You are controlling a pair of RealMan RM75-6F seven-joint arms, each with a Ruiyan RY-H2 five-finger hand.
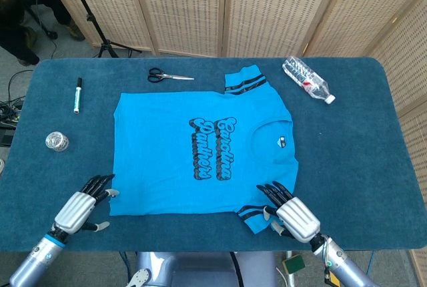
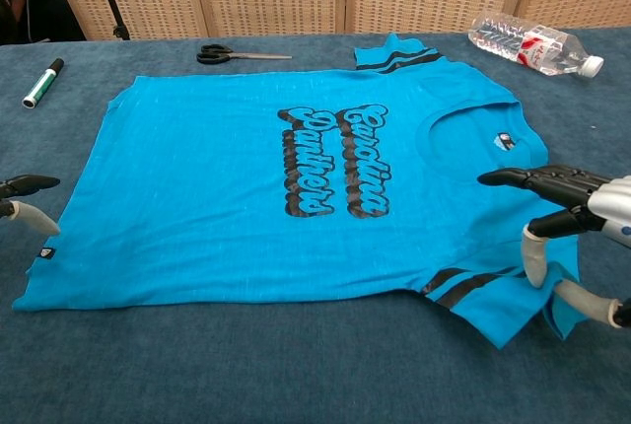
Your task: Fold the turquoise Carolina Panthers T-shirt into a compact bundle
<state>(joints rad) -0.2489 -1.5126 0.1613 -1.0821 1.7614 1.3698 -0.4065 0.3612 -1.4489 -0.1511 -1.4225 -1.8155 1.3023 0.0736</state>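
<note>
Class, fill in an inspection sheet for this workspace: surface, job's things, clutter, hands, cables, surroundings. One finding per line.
Surface: table with dark blue cover.
Job's things: T-shirt spread flat, print up, unfolded.
Clutter: scissors, marker, bottle, small round jar, all off the shirt.
Hands: left hand open at the hem corner; right hand pinching the near sleeve.
Cables: some on the floor left of the table.
Surroundings: wicker screens, a stand.

1. The turquoise shirt is lying flat and unfolded, print up, collar pointing toward my right.
2. Its striped sleeves are sticking out at the far and near edges.
</note>
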